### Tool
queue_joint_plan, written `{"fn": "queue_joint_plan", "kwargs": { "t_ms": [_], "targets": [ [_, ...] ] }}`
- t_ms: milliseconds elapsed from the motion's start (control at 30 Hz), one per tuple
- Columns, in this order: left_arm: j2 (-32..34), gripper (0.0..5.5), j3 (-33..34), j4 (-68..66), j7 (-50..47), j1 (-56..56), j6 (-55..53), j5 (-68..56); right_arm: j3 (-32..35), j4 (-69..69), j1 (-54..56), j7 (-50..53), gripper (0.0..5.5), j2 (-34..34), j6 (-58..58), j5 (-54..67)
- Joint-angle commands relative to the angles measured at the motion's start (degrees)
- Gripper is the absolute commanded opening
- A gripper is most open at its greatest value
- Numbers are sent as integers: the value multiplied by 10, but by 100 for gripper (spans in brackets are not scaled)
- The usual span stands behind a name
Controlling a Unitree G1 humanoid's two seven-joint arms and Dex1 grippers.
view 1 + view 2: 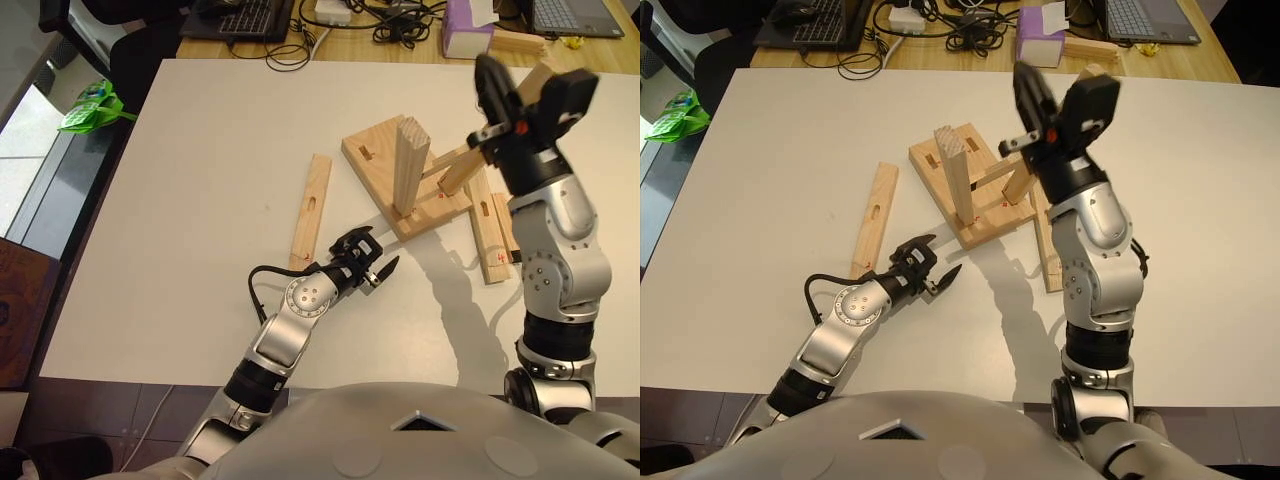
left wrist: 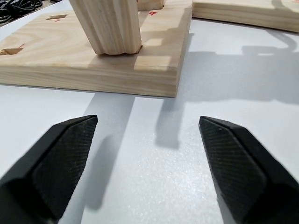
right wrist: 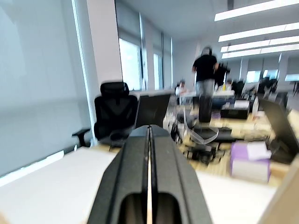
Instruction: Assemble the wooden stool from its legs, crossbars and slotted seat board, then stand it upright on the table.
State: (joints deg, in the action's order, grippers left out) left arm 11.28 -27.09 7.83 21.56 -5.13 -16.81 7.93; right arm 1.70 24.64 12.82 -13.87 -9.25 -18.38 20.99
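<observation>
The slotted seat board [image 1: 370,160] lies flat at the table's middle, with one leg [image 1: 411,160] standing upright in it. A second wooden piece [image 1: 455,170] leans at the board's right side. A loose slotted leg [image 1: 311,210] lies to the board's left, and two more flat pieces [image 1: 490,235] lie to its right. My left gripper [image 1: 380,255] rests low just in front of the board's near corner [image 2: 154,70], open and holding nothing. My right gripper [image 1: 490,85] is raised above the board's right side and points forward, its fingers [image 3: 133,154] shut with nothing between them.
Behind the white table [image 1: 200,150], a desk holds a purple tissue box [image 1: 467,27], a keyboard [image 1: 240,15] and tangled cables [image 1: 400,20]. A green bag [image 1: 90,105] sits off the left edge. The table's left half and near side are bare.
</observation>
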Motion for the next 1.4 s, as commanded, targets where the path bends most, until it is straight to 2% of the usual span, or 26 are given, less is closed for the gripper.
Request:
{"fn": "queue_joint_plan", "kwargs": {
  "t_ms": [33,167,300,533,667,867,1000,1133,1267,1400],
  "targets": [
    [3,403,-2,2,2,6,-2,7,-9,-12,2,8,3,-14,-40,-14],
    [4,403,-2,5,4,5,-3,9,-31,-72,-40,13,3,-36,-146,-26],
    [5,403,-3,5,6,2,-2,10,-34,-100,-57,14,3,-39,-181,-32],
    [8,403,2,6,9,6,-4,9,1,-43,-12,16,3,-2,-37,-30],
    [9,403,3,7,11,7,-5,9,-1,-23,-9,16,3,-3,-29,-25],
    [6,403,2,7,10,7,-5,9,-37,-74,-44,17,3,-40,-187,-35],
    [4,403,2,6,7,7,-4,10,-44,-85,-48,12,3,-50,-225,-36],
    [1,403,1,3,5,8,-4,11,-21,-71,-33,11,3,-28,-167,-24],
    [1,403,2,-2,4,12,-1,11,23,-40,2,13,3,1,-50,-13],
    [4,403,7,-5,5,18,1,9,77,-15,68,19,3,-11,-12,11]
  ]
}}
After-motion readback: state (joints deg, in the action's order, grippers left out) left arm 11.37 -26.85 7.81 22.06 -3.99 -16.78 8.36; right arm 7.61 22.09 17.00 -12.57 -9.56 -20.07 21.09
